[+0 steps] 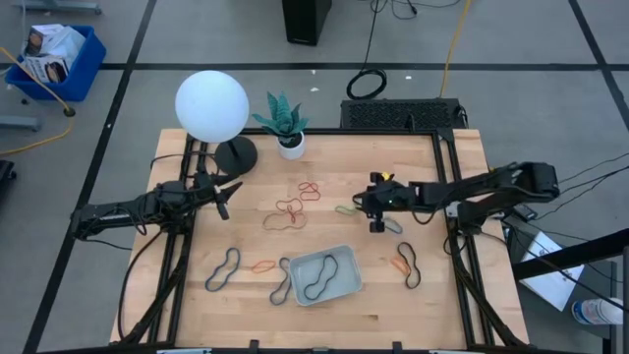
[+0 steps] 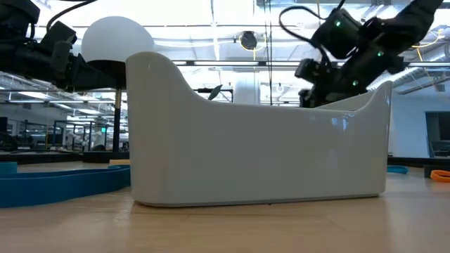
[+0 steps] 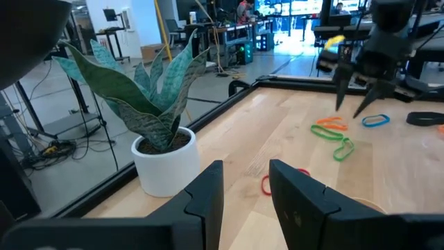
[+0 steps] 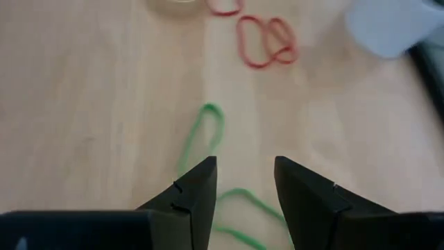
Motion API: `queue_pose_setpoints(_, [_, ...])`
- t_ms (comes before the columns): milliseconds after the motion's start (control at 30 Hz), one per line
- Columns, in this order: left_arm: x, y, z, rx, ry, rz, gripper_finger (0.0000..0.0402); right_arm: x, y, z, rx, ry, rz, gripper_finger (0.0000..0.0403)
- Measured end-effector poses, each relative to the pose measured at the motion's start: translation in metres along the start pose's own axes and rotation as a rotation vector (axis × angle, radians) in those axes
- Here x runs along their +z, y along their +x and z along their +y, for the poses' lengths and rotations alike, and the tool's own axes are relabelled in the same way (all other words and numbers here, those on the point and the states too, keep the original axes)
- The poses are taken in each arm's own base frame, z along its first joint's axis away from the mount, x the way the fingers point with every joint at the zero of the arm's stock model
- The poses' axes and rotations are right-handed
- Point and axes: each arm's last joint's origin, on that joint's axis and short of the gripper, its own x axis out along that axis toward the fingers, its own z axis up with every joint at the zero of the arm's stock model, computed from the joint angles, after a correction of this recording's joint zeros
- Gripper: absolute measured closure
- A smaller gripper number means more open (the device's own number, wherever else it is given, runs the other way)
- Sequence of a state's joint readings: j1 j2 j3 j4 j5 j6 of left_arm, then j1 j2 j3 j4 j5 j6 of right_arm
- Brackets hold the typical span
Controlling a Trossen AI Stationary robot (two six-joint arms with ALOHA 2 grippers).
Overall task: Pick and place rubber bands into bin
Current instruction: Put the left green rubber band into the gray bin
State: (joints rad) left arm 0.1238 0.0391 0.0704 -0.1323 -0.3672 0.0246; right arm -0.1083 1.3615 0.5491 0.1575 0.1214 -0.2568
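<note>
Above the worktop (image 1: pixel 393 157), the high view shows the right tool (image 1: pixel 374 213) poised over a pale green rubber band (image 1: pixel 346 209) right of centre, presumably to pick it. The left tool (image 1: pixel 228 195) waits at the left edge. The bin (image 1: pixel 322 275) sits near the front edge, long axis left to right, a black rubber band (image 1: pixel 320 280) already inside.

At table height, the low view is filled by the bin's wall (image 2: pixel 260 154).

From the left wrist, the left tool (image 3: pixel 246 184) shows a narrow gap, holding nothing, facing a potted plant (image 3: pixel 152 125).

From the right wrist, the right tool (image 4: pixel 246 184) stands narrowly parted and empty, the green rubber band (image 4: pixel 208 139) running lengthwise between its fingers.
</note>
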Motion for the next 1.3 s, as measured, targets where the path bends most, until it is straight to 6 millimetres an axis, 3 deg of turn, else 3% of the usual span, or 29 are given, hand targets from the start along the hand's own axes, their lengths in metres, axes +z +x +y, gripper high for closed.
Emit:
queue_pose_setpoints(233, [0.000,0.000,0.000,0.001,-0.001,0.001,0.0277,-0.012,0.017,0.006,0.054,-0.025,0.078,0.0264])
queue_pose_setpoints(633, [0.000,0.000,0.000,0.001,0.019,0.002,0.0277,-0.013,0.019,0.008,0.117,-0.060,0.070,0.0268])
queue_pose_setpoints(1100, [0.000,0.000,0.000,0.001,0.020,0.003,0.0277,-0.020,0.034,0.011,0.083,-0.114,0.106,0.0327])
queue_pose_setpoints(1300, [0.000,0.000,0.000,0.001,0.020,0.003,0.0277,-0.021,0.034,0.011,0.085,-0.161,0.109,0.0386])
